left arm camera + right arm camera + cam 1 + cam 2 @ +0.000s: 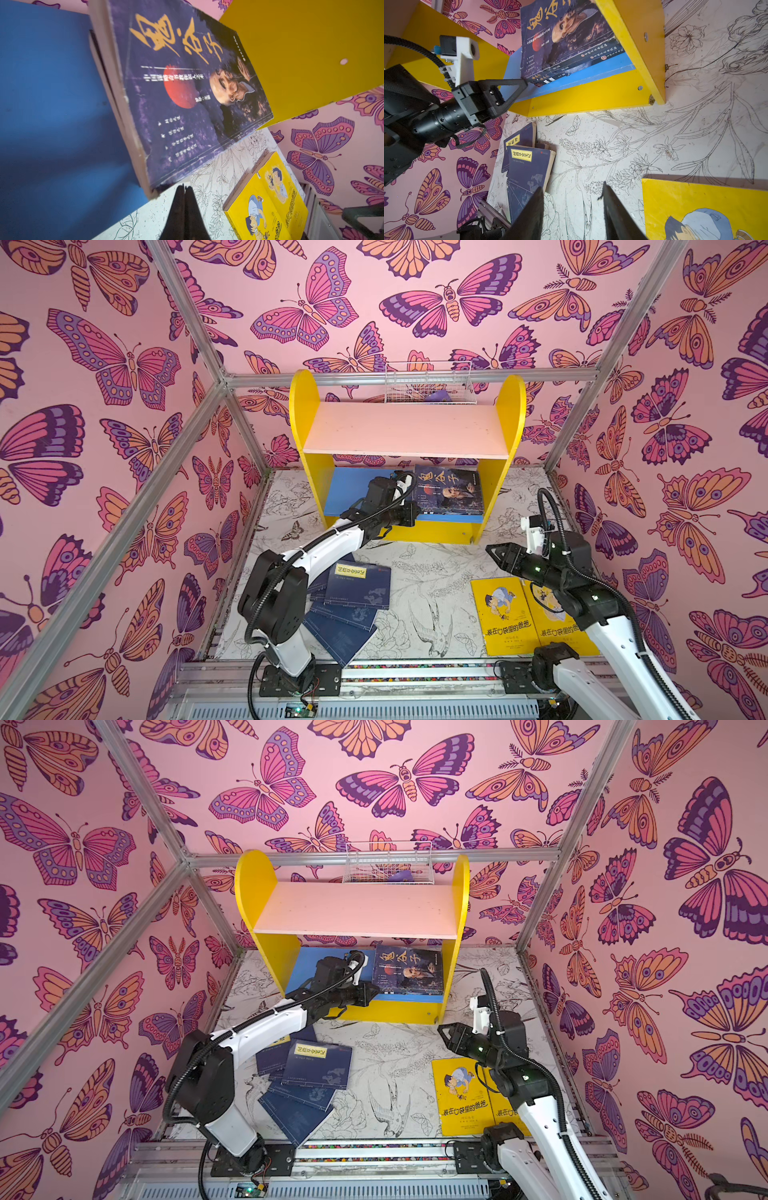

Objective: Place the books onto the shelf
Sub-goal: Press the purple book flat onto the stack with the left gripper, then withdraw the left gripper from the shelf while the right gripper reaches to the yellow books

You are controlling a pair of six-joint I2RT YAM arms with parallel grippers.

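The shelf (pixel 305 406) has yellow side panels, a pale pink upper board (pixel 407 429) and a blue lower board (pixel 349 489). A stack of dark portrait books (pixel 451 489) (pixel 566 37) lies flat at the right end of the lower board. My left gripper (pixel 185 187) (pixel 525 82) is shut with nothing in it, its tips at the stack's near left corner. Navy books (pixel 357 585) (pixel 527 166) lie piled on the table under the left arm. Two yellow books (pixel 503 614) (pixel 268 199) lie front right. Just above their far edge, my right gripper (pixel 492 549) (pixel 572 187) hovers open and empty.
A white wire basket (pixel 428 383) hangs on the back rail behind the shelf's upper board. Butterfly-patterned walls close in the left, right and back. A metal rail (pixel 415 672) with both arm bases runs along the front edge. The table (pixel 436 572) carries line drawings.
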